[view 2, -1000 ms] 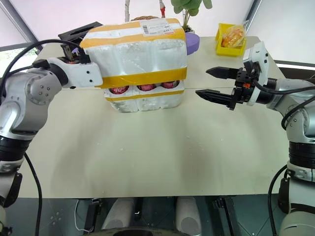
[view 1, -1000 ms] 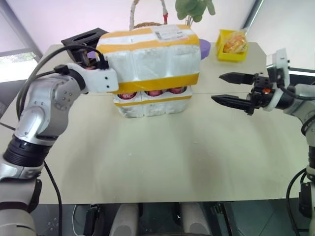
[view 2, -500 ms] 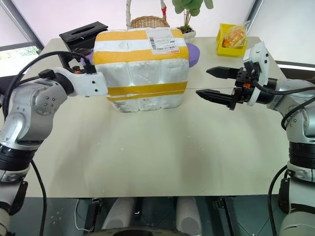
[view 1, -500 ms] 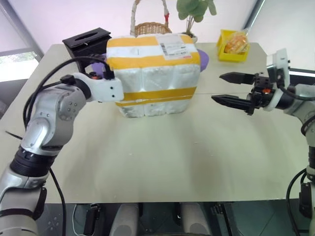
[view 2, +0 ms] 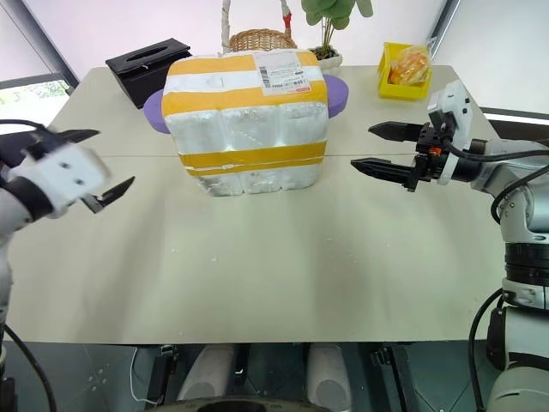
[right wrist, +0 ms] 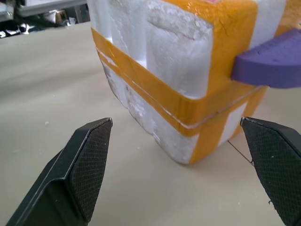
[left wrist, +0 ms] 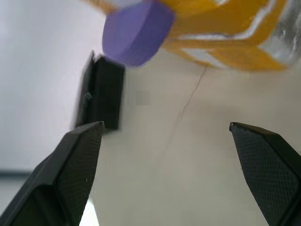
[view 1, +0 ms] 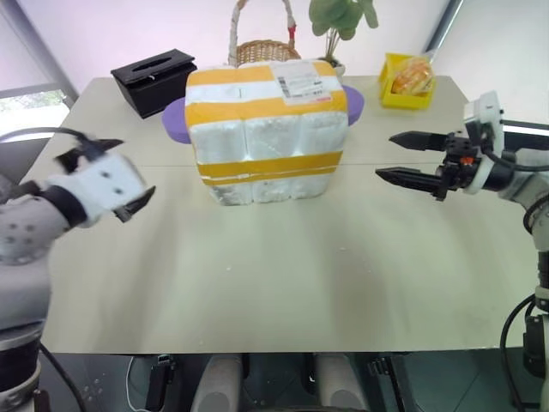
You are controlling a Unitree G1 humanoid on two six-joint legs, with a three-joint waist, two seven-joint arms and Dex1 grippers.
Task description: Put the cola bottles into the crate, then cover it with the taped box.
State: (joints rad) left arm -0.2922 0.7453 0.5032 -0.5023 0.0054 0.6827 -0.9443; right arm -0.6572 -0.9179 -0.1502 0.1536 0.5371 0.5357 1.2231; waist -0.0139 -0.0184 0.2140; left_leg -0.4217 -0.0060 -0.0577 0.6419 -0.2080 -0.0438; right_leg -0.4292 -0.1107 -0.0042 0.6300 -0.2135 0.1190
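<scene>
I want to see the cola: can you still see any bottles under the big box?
No, the taped box sits right down over the crate, hiding every bottle.

The taped box (view 2: 247, 120) sits squarely on the crate (view 2: 253, 178) at table (view 2: 274, 266) centre — no bottles visible. Left gripper (view 2: 86, 163) hangs well clear on the left, fingers spread. Right gripper (view 2: 382, 148) hovers level on the right — fingers apart, holding nothing.

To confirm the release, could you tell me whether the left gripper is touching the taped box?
Apart. In the left eye view the left gripper hangs open, with bare table between it and the taped box.
</scene>
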